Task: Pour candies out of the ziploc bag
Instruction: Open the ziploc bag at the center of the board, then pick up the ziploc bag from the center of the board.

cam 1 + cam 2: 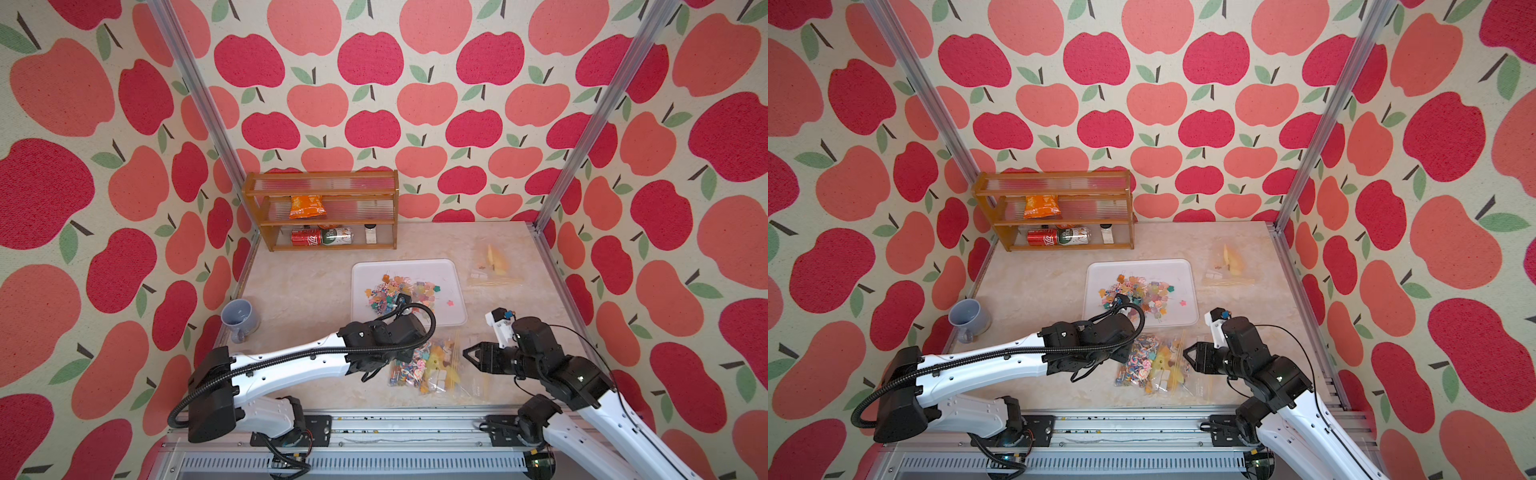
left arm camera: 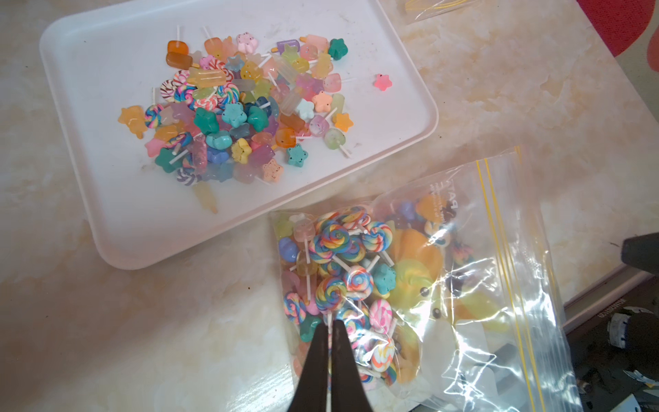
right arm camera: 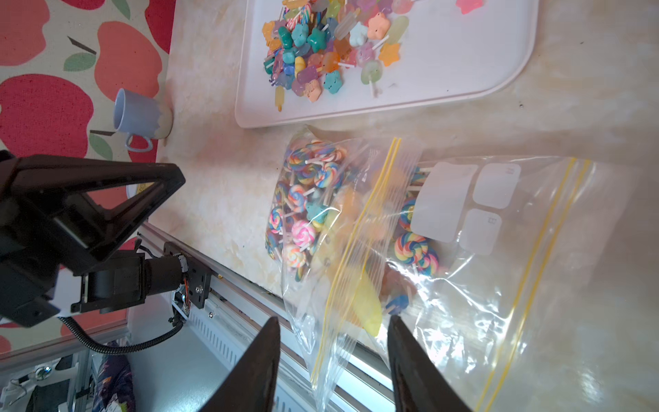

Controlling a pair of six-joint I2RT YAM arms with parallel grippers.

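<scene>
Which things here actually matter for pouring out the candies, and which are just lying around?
In the job: ziploc bag, candies, white tray.
Lying about: grey mug, wooden shelf, orange snack packet, drink cans, far clear bag.

Apple-print walls enclose a marble-look tabletop (wooden shelf at back).

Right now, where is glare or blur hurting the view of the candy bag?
Left wrist view: bright glare streaks across the ziploc bag, hiding some candies; left hand blurred close up. Right wrist view: similar glare. Both top views: even light.
</scene>
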